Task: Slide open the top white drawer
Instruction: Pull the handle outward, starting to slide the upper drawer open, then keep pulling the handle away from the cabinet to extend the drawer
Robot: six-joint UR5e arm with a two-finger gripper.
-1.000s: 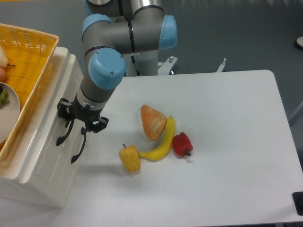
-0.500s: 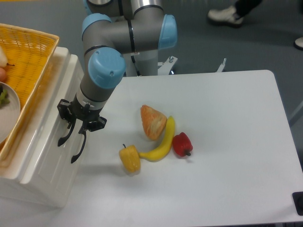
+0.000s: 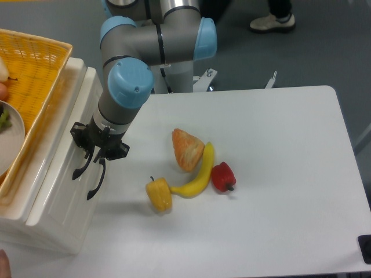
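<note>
At the nearest edge you have the white table (image 3: 272, 231), and at its left end the glossy white cabinet (image 3: 52, 202) with its panelled front facing the tabletop. A little further in, you see a yellow pepper (image 3: 159, 194), a banana (image 3: 197, 174) and a red pepper (image 3: 222, 176) lying close together, the banana touching both peppers and leaning against a croissant (image 3: 187, 149) just behind. Look left of the fruit for the top white drawer (image 3: 64, 150): it sits at the upper part of the cabinet front, with your gripper's curved black fingers (image 3: 96, 181) standing out against the white. Your gripper (image 3: 95, 156) is right at that drawer's front, its dark fingers close together near or against it; you cannot tell from this view whether they truly pinch anything. Above the cabinet top rests the yellow wicker basket (image 3: 40, 75), with a white plate (image 3: 10, 136) at its left. Furthest back you see the arm's grey and blue joints and a person's shoe (image 3: 272, 22) on the floor.
</note>
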